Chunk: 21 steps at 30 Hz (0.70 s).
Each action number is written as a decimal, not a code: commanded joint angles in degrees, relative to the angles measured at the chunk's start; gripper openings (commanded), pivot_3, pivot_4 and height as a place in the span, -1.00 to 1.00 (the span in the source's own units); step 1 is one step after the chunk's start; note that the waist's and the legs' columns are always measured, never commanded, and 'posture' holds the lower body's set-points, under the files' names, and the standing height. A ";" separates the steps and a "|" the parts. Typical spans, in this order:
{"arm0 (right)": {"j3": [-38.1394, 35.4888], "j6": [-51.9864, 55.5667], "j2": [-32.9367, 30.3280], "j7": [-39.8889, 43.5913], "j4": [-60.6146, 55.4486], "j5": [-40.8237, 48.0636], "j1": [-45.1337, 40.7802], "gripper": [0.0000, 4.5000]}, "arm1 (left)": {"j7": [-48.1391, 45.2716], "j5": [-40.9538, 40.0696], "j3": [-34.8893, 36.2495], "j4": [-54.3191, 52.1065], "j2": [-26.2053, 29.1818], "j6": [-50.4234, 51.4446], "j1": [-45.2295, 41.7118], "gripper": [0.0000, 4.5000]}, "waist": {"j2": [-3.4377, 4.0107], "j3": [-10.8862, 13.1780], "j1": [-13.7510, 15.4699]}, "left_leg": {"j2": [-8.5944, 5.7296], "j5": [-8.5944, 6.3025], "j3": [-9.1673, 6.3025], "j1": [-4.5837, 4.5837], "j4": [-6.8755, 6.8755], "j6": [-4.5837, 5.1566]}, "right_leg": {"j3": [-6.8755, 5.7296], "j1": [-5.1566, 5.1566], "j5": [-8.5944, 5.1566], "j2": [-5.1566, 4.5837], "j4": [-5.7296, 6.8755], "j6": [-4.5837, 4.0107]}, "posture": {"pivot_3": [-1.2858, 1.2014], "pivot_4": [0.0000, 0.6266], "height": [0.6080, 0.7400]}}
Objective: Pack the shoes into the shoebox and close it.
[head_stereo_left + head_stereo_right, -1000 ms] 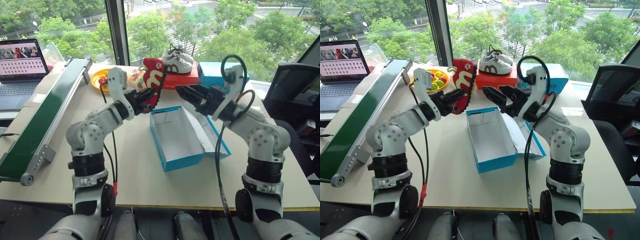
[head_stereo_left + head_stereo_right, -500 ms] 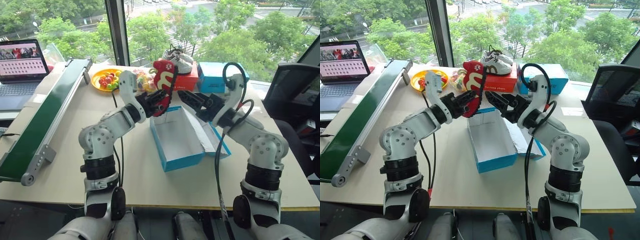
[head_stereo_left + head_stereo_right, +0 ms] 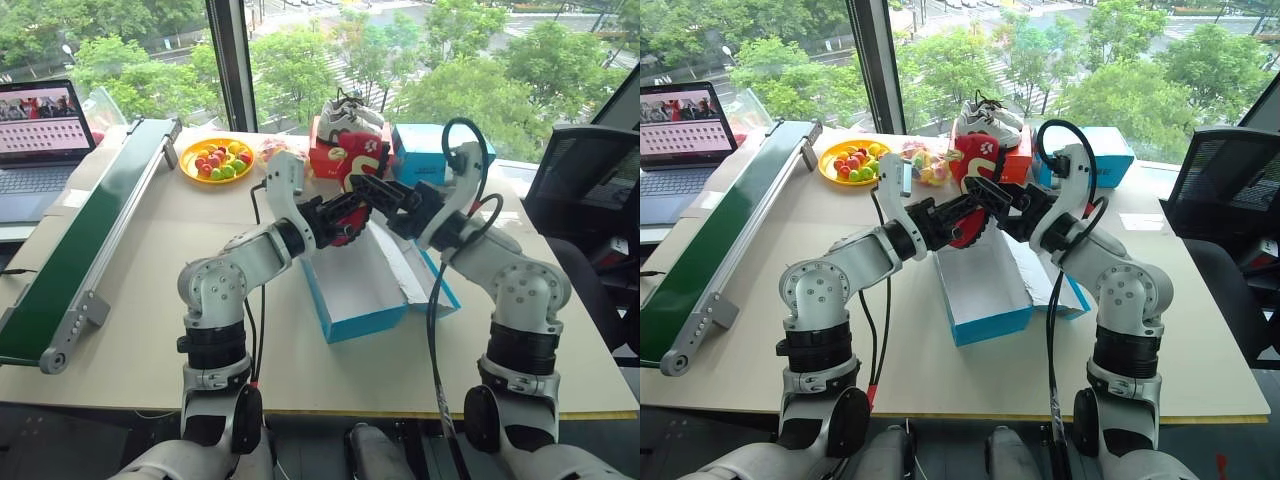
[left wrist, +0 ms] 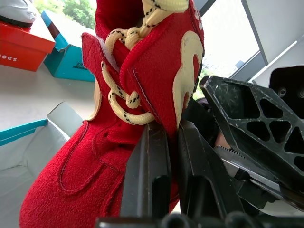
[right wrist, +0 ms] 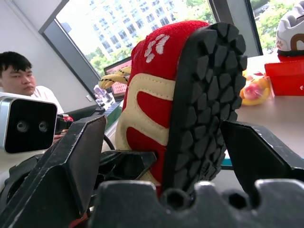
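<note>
So nearest the robot, the front stretch of the desk [image 3: 120, 350] is bare right up to its edge. Just past that sits the blue shoebox [image 3: 352, 285], open, white inside, its lid flopped out flat on the robot's right. Above the box's far end the left end effector [image 3: 345, 212] is pinched tight on a red shoe [image 3: 352, 185], held upright, white mark showing. The right end effector [image 3: 378, 192] comes in from the other side with its fingers spread on either side of the sole; from the right wrist view there's a gap on both sides, so not gripping. A green conveyor [image 3: 90, 235] runs along the left side, well apart from the box. At the far edge by the window: a yellow fruit plate [image 3: 217, 158], a red box [image 3: 335, 150] with grey-and-white sneakers [image 3: 350, 115] on top, and another blue box [image 3: 425, 150].
</note>
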 commanded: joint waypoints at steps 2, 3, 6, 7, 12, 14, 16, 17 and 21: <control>-1.34 -3.09 0.40 -0.23 -0.44 0.53 -2.68 -0.44 | -0.44 -2.61 -1.00 -3.52 0.38 0.42 -0.59 -1.00 | 0.00 0.00 -0.04 | 0.00 0.00 0.00 0.00 -0.01 0.00 | 0.00 -0.01 0.00 0.00 0.00 0.00 | 0.03 -0.52 1.00; -1.47 -3.20 0.48 -0.30 -0.26 0.58 -2.85 -0.53 | -0.66 -2.87 -1.19 -3.68 0.61 0.60 -0.44 -1.00 | 0.00 0.00 -0.06 | 0.00 0.00 0.00 0.00 -0.01 0.00 | 0.00 -0.01 0.00 0.00 0.00 0.00 | 0.03 -0.52 1.00; -1.66 -3.56 0.60 -0.37 0.30 0.40 -3.60 -0.70 | -1.93 -4.35 -1.80 -4.81 1.96 1.80 0.56 -1.00 | 0.01 0.00 -0.06 | 0.00 0.00 0.00 0.00 -0.01 0.00 | 0.00 -0.02 0.00 0.00 0.00 0.00 | 0.03 -0.52 1.00; -1.54 -3.58 0.56 -0.28 0.33 0.34 -3.79 -0.73 | -1.90 -5.17 -1.24 -4.84 2.32 2.16 0.77 -0.83 | 0.01 0.01 -0.03 | 0.00 0.00 0.00 0.00 -0.02 0.00 | 0.01 -0.02 0.00 0.00 0.00 0.00 | 0.03 -0.52 1.00; -1.43 -3.79 -0.10 -0.72 1.04 -0.17 -4.95 -0.80 | -4.34 -7.52 0.29 -5.03 7.75 3.24 0.66 -0.03 | 0.02 0.01 0.05 | 0.00 0.00 0.00 0.00 -0.01 0.00 | -0.01 -0.01 0.00 0.00 0.00 0.00 | 0.03 -0.52 1.00; -1.46 -3.37 -1.08 -0.97 1.25 -0.57 -5.82 -0.80 | -7.24 -8.23 1.28 -4.47 12.36 3.73 0.64 0.26 | 0.05 0.03 0.02 | 0.00 0.00 0.00 0.00 -0.02 0.00 | -0.01 -0.04 0.00 0.00 0.01 0.00 | 0.03 -0.52 1.00; -0.68 -1.75 -3.20 -1.17 1.08 -1.76 -6.96 -0.80 | -11.53 -8.24 1.71 -3.91 18.24 3.70 1.12 0.59 | 0.09 0.06 -0.16 | 0.00 0.00 0.00 0.00 -0.05 0.00 | 0.00 -0.06 0.00 0.00 0.01 -0.01 | 0.03 -0.52 1.00; 0.74 0.97 -5.53 -0.69 0.64 -2.06 -7.98 -0.80 | -14.66 -7.73 1.97 -3.35 22.36 3.44 1.60 0.76 | 0.12 0.08 -0.21 | 0.00 0.00 0.01 0.00 -0.08 0.00 | 0.00 -0.07 0.00 0.00 -0.01 -0.01 | 0.03 -0.52 1.00; 5.98 11.29 -12.98 1.18 0.89 -2.23 -11.07 -0.80 | -22.10 -4.88 1.38 -0.93 32.09 0.37 2.87 0.97 | 0.34 0.22 -0.21 | 0.01 0.00 0.05 0.00 -0.15 0.00 | 0.04 -0.15 -0.02 0.00 -0.01 -0.04 | 0.03 -0.52 1.00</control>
